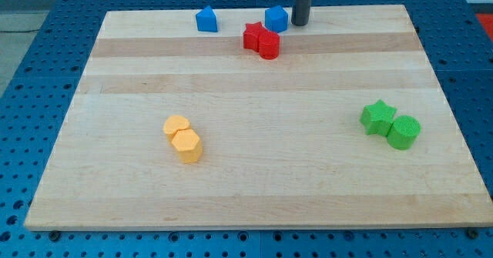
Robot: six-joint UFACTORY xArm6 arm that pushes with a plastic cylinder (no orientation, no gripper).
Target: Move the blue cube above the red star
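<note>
Item 1 — my tip (300, 23). Lower end of a straight dark rod, standing upright at the view's top edge of the table (254, 173). There is no pincer on this rig, so nothing opens, narrows or holds; the rod can only push. The tip sits just beside the blue cube, on its right side in the view, touching it or very nearly — the gap cannot be made out.

Item 2 — blue cube (276, 18). Small solid block, near the table's top edge, just up and to the right of the red star. Judged rigid, light and not fragile; it should slide readily on the smooth wood. It cannot be grasped, so contact belongs on a flat side face, centred, or the block is likely to spin off the line of push. A push from its right face would carry it leftward, toward the spot directly above the star.

Item 3 — red star (253, 36). Below and left of the blue cube, close to it though contact cannot be told. Its right side touches a red cylinder (268, 45).

Item 4 — second blue block (206, 19), peaked, house-like shape, further left along the top edge, well apart from the cube.

Item 5 — yellow pair: one rounded block (176, 125) touching a hexagonal block (189, 145), lower left of centre.

Item 6 — green star (378, 117) touching a green cylinder (404, 132), at the view's right.
</note>
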